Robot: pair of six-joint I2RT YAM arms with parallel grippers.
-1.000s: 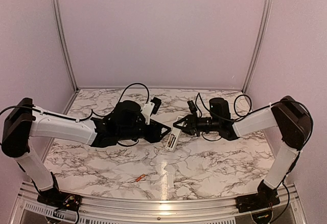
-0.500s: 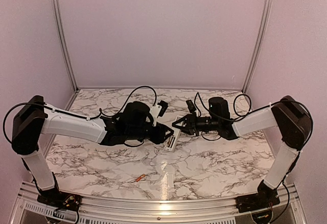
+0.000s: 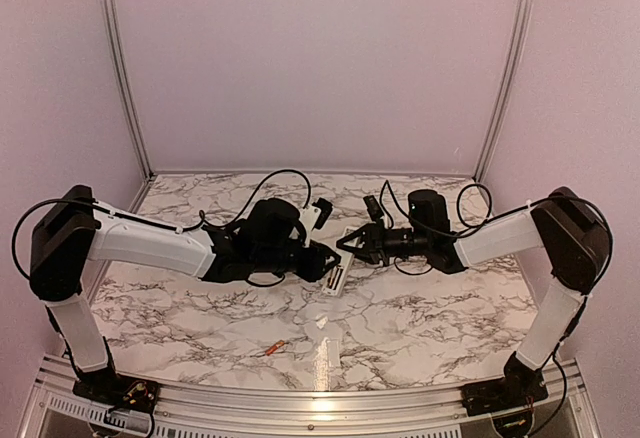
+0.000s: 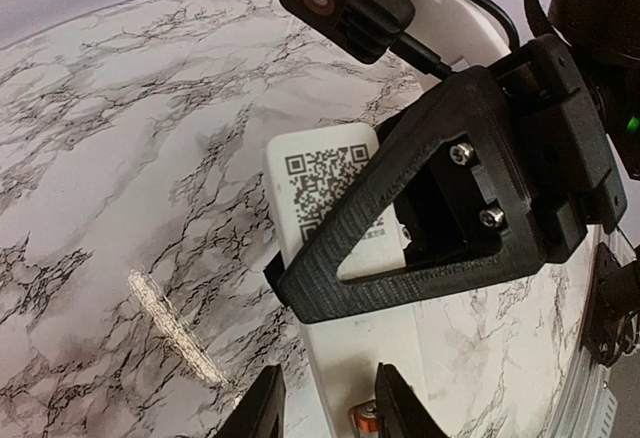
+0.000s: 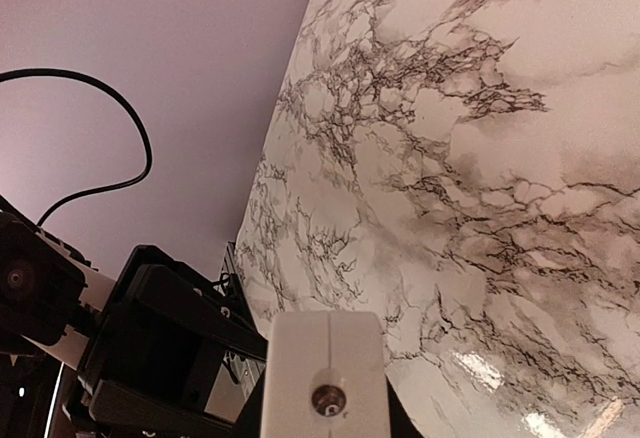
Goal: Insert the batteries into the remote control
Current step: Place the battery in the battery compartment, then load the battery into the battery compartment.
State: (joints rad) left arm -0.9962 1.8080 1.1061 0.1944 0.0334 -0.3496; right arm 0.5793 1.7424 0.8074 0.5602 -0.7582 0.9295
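Observation:
The remote control is a white bar hanging tilted over the middle of the table, and my right gripper is shut on its upper end. In the left wrist view its back, with a QR label, is crossed by a black right finger. My left gripper is at the remote's lower part with its jaws apart; its fingers stand either side of an orange battery lying in the remote. A second battery lies on the table near the front. In the right wrist view the remote's end face shows.
The marble table is walled at the back and sides, with metal corner posts. Cables loop over both wrists. A metal rail runs along the near edge between the arm bases.
My left arm has moved right, up to the remote, and its jaws have narrowed. The right arm and the remote have stayed put, as has the battery on the table.

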